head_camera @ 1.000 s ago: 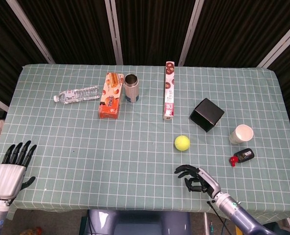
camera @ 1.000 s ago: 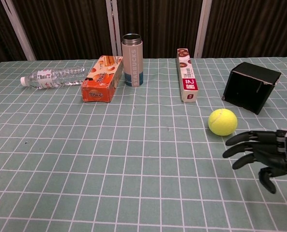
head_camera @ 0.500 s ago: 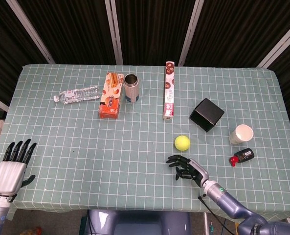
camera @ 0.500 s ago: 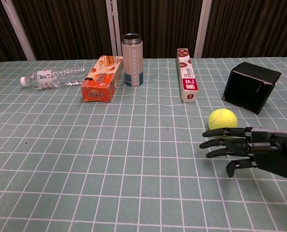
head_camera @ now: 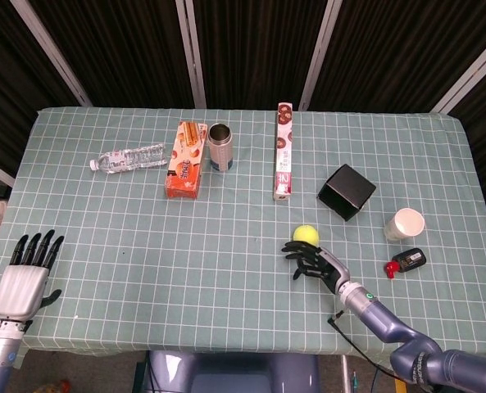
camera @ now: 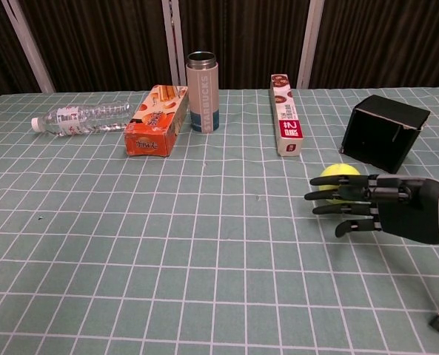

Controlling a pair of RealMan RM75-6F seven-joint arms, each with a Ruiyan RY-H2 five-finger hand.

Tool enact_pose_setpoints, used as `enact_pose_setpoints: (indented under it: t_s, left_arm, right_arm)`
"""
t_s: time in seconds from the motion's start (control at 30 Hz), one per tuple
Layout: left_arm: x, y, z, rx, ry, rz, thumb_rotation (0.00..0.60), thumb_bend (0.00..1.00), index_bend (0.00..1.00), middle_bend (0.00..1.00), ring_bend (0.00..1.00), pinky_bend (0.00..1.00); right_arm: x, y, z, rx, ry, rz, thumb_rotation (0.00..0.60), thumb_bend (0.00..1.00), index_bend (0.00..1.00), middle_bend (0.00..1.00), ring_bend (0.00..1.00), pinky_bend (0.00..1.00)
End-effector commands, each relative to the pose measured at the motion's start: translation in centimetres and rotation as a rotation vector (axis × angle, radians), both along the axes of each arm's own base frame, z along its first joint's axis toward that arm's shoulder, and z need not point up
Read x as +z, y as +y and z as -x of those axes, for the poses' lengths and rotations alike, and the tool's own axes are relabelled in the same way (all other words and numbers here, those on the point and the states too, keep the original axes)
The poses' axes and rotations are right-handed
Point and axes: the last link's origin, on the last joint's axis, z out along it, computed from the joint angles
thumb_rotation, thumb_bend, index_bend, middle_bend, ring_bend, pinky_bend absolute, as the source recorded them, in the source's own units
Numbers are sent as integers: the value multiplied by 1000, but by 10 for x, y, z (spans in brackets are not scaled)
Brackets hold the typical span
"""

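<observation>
Two hands are showing in your head view. Your right hand (head_camera: 312, 262) is lying low over the checked tablecloth (head_camera: 128, 254) with its fingers spread and extended, holding nothing — its fingertips are reaching just in front of the yellow tennis ball (head_camera: 306, 234), which it is partly covering; whether it is touching the ball cannot be told. Your left hand (head_camera: 23, 278) is resting at the near left edge of the table, fingers straight and apart, gripping nothing. Behind the ball, the black open box (head_camera: 347, 191) is sitting to the right, with the white paper cup (head_camera: 405, 223) and a small black and red object (head_camera: 402, 263) further right. Along the far side are the water bottle (head_camera: 128, 157), the orange snack box (head_camera: 186, 160), the steel tumbler (head_camera: 219, 146) and the long narrow carton (head_camera: 283, 151).

Only your right hand (camera: 374, 205) is appearing in the chest view — fingers stretched out towards the left, apart, nothing in them. The tennis ball (camera: 336, 174) is peeking out just behind the fingers. The black box (camera: 384, 132) is standing behind it, the long carton (camera: 286, 114) lying flat and the tumbler (camera: 202, 92) upright further back, with the snack box (camera: 156, 120) and the bottle (camera: 82, 117) lying to the left.
</observation>
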Motion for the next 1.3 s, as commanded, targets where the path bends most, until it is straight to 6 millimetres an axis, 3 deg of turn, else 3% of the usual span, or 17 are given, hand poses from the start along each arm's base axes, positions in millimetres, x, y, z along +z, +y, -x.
enact_pose_setpoints:
  t_s: [0.03, 0.57, 0.67, 0.83, 1.0, 1.3]
  left_arm:
    - [-2, 2, 0, 9, 4, 1, 600, 93, 0, 0, 0, 39]
    - [-11, 8, 1, 44, 22, 19, 600, 96, 0, 0, 0, 39]
    - [-11, 9, 1, 46, 22, 18, 600, 97, 0, 0, 0, 39]
    - [-10, 8, 2, 52, 20, 14, 600, 96, 0, 0, 0, 39]
    - [-11, 8, 3, 57, 21, 18, 600, 97, 0, 0, 0, 39]
    - [-12, 9, 3, 68, 27, 16, 600, 97, 0, 0, 0, 39]
  right_arm:
    - [3, -11, 1, 1, -4, 13, 600, 639, 237, 243, 227, 495]
    - [21, -54, 18, -54, -29, 102, 600, 651, 74, 114, 132, 385]
    - [23, -60, 20, -56, -32, 113, 600, 652, 60, 101, 108, 319]
    - [28, -71, 24, -57, -36, 138, 600, 652, 0, 29, 10, 119]
    - [31, -82, 29, -66, -25, 161, 600, 653, 0, 3, 0, 17]
    - [39, -93, 43, 67, 120, 165, 600, 654, 0, 3, 0, 0]
